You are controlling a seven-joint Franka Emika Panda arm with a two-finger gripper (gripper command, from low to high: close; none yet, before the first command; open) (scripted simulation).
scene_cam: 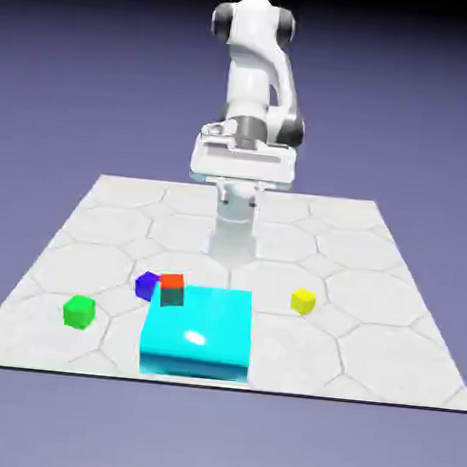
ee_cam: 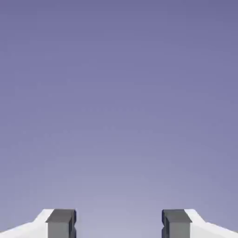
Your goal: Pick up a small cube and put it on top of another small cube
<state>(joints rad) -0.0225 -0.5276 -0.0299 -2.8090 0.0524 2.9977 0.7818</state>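
On the exterior view's left, a green cube lies alone on the table. Further right a blue cube and a red cube stand side by side, seemingly touching, just at the far left corner of a big cyan block. On the right a yellow cube stands alone, near the block but apart from it.

The gripper is raised high, well apart from all cubes; its jaws are spread and hold nothing. I think the picking is not yet begun. To do it well, choose a free cube, green or yellow, come down straight above it with the fingers on two flat sides, then close.

The hand view shows only the backdrop and two fingertips, no cube. Whether red and blue really touch I cannot tell.
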